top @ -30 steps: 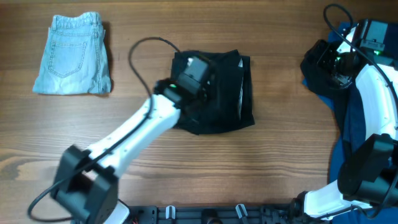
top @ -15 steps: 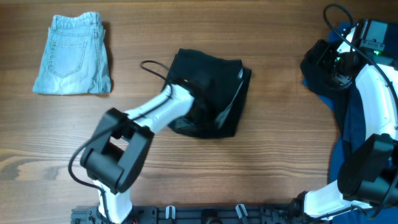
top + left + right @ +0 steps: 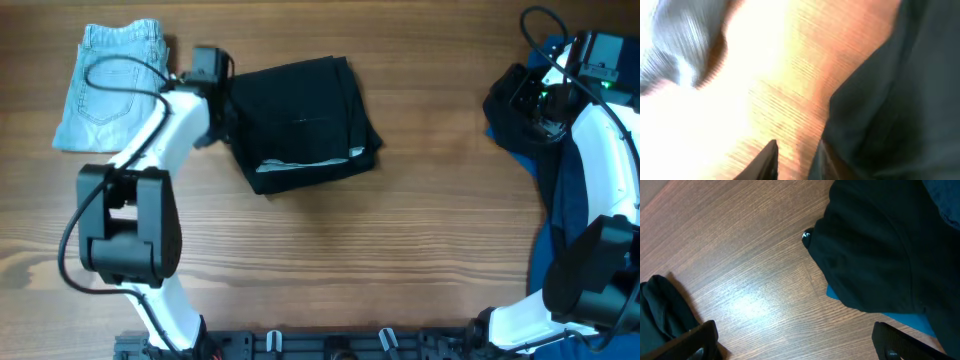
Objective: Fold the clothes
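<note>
I see my left hand (image 3: 222, 104) at the left edge of the folded black shorts (image 3: 300, 120) in the middle of the surface (image 3: 420, 260), with the folded denim shorts (image 3: 115, 85) on its other side. Its wrist picture is blurred, but it is opening and no longer pinches the cloth. My right hand (image 3: 797, 344) is spread wide over bare wood, beside the heap of dark garments (image 3: 565, 215) at the right edge.
</note>
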`<action>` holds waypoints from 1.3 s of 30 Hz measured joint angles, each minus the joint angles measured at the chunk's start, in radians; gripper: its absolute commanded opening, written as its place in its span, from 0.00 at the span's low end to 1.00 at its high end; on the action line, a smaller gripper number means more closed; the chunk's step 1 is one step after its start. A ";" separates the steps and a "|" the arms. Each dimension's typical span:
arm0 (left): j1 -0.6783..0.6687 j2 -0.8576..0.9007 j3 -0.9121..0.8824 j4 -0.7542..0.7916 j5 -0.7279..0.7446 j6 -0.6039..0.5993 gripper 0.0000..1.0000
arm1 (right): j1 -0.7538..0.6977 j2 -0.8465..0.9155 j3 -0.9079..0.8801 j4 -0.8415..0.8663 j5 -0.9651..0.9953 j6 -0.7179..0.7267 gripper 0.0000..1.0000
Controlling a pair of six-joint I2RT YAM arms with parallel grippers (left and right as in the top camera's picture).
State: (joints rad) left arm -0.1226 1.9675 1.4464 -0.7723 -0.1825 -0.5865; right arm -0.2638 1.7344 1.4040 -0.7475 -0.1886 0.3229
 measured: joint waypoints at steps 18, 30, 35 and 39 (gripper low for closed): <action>-0.139 0.032 0.140 -0.333 0.305 -0.003 1.00 | 0.000 0.000 0.000 0.000 0.001 0.000 1.00; -0.171 0.037 -0.056 -0.228 0.383 -0.217 1.00 | 0.000 0.000 0.000 0.000 0.003 0.000 1.00; -0.170 0.037 -0.123 -0.127 0.428 -0.285 1.00 | 0.000 0.000 0.000 0.000 0.003 0.000 1.00; -0.170 0.037 -0.127 -0.124 0.443 -0.314 1.00 | 0.000 0.000 0.000 0.000 0.003 0.000 1.00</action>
State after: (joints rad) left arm -0.2928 2.0041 1.3193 -0.8963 0.2600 -0.9005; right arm -0.2638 1.7344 1.4040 -0.7475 -0.1856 0.3229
